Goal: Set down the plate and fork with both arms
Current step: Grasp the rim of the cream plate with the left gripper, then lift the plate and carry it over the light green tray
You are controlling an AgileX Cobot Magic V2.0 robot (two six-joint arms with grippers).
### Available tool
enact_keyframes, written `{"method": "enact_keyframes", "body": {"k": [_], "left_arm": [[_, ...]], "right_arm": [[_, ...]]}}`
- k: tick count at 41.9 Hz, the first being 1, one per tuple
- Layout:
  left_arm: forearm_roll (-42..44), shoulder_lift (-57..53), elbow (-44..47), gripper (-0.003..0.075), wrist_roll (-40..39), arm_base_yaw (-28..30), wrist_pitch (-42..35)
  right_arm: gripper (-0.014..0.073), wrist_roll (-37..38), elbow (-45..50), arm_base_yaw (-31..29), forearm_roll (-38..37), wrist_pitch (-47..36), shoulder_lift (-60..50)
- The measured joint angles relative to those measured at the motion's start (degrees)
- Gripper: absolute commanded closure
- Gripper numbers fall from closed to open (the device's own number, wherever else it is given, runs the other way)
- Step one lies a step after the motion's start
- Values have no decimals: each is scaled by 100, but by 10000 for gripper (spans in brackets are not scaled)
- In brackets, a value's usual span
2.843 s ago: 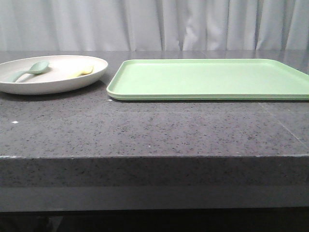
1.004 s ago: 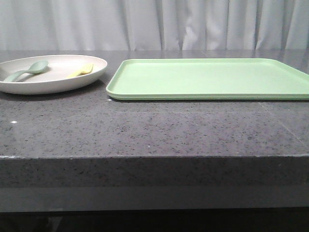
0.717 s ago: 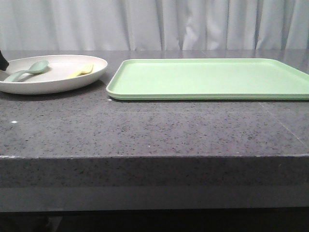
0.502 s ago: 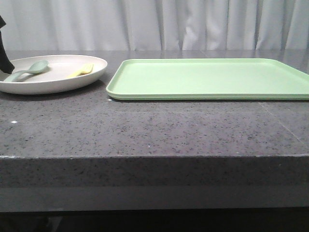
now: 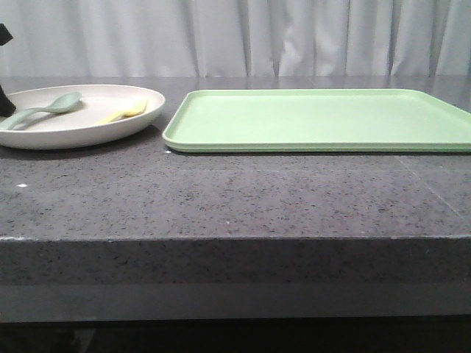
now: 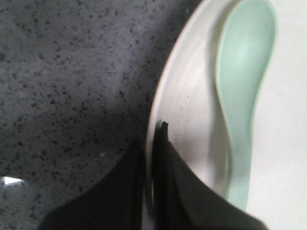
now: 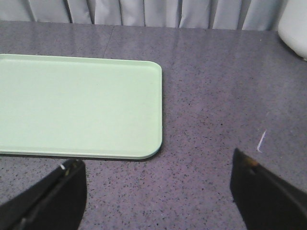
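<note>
Pinching the plate rim, our left gripper sits beside the spoon. The fork lies farther in. Our right gripper hangs released near the tray.

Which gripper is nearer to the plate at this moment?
Left. The left gripper is shut on the plate's rim, beside the spoon. The right gripper is open above bare table near the tray, far from the plate.

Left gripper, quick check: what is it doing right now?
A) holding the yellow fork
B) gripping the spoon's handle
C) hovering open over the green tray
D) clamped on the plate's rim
D. In the left wrist view the left gripper has its fingers pinched on either side of the plate rim, beside the spoon; the fork lies untouched.
</note>
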Motion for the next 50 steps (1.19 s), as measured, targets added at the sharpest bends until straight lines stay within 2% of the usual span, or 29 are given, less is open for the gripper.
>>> {"method": "enact_keyframes", "body": {"k": [12, 30, 39, 50], "left_arm": [[-58, 0, 0, 738, -115, 0, 9], [-888, 0, -167, 738, -395, 83, 8], [-1070, 0, -767, 738, -878, -156, 8], [-1057, 0, -1387, 738, -1786, -894, 40]], "right_arm": [[-37, 0, 0, 0, 0, 0, 0], [-37, -10, 0, 0, 0, 0, 0], [-37, -10, 0, 0, 0, 0, 0], [-37, -10, 0, 0, 0, 0, 0]]}}
